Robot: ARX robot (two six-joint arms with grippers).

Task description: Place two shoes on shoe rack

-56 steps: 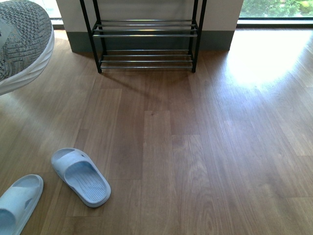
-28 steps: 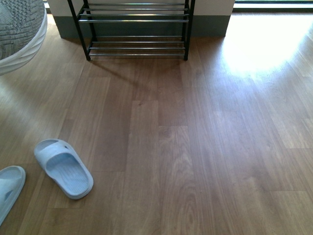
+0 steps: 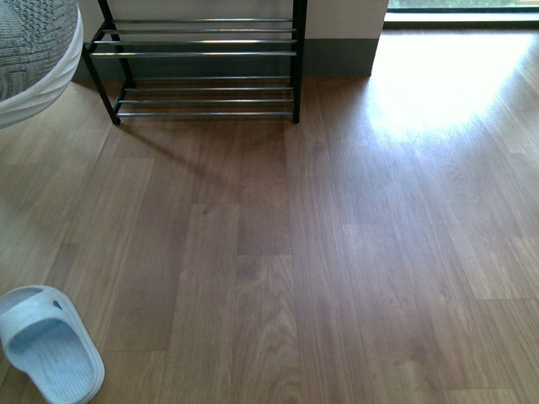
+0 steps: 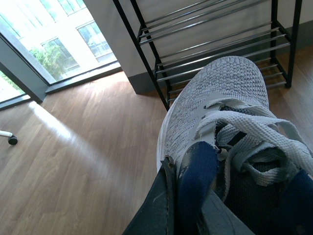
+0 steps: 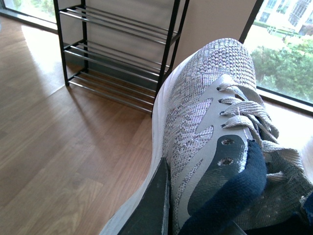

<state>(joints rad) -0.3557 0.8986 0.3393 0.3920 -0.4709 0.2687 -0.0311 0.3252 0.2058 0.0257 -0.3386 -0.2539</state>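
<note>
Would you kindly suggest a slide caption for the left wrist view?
Left gripper clamps a grey knit sneaker at its navy collar, toe pointing toward the black-framed shoe rack.

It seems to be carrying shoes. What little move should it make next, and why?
Probably drive forward and slightly left toward the black-framed shoe rack with silver rods. The left jaws grip one grey knit sneaker, the right jaws the matching grey knit sneaker, yet the rack stands ahead across wooden floor, apparently beyond reach.
</note>
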